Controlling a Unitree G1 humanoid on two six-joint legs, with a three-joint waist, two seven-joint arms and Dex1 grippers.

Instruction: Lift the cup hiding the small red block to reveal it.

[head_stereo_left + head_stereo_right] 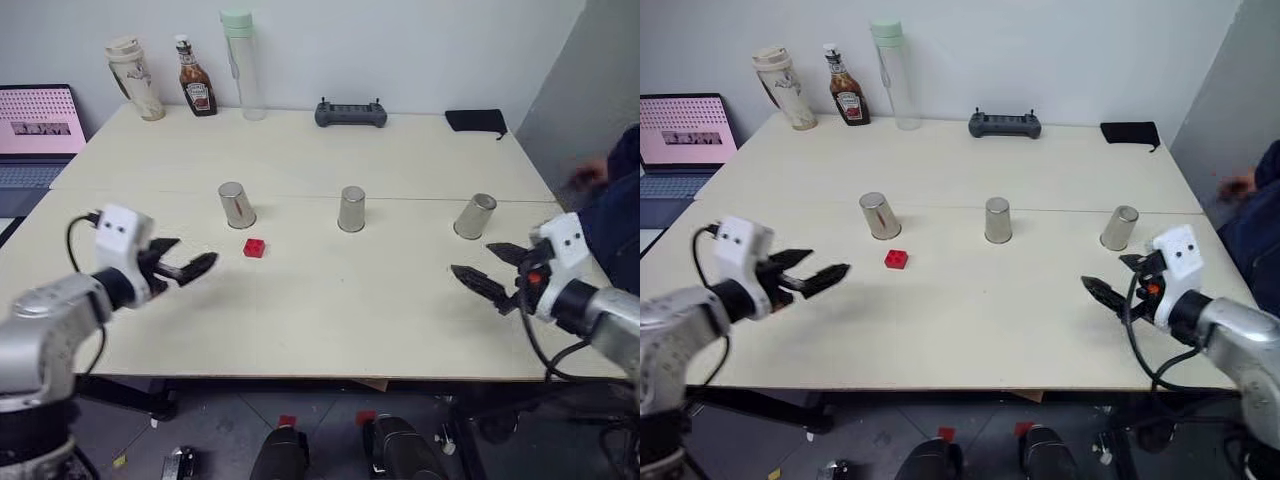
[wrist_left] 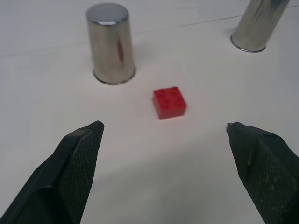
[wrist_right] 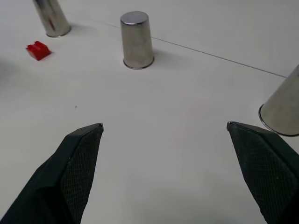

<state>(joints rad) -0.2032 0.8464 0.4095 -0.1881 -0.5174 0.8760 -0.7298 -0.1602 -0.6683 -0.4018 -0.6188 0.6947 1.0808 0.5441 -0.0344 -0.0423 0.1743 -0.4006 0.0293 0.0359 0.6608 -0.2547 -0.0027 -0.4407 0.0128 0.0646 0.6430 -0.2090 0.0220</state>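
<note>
Three small shiny silver metal cups stand upside down in a row on the pale worktop (image 1: 330, 300): left cup (image 1: 236, 204), middle cup (image 1: 351, 209), right cup (image 1: 475, 216). Tiny bright red studded plastic block (image 1: 254, 247) lies bare, just in front of the left cup, under none. Left claw (image 1: 178, 262) spread, empty, near block. Right claw (image 1: 492, 271) spread, empty, near right cup. Nothing is hidden now, so judge no lift is needed; if lifting, grip the cup's sides and rise straight up. Cup insides unseen; person's blurred hand (image 1: 585, 175) at the right edge

Table (image 1: 330, 320): cups (image 1: 351, 209), red block (image 1: 254, 248).
</note>
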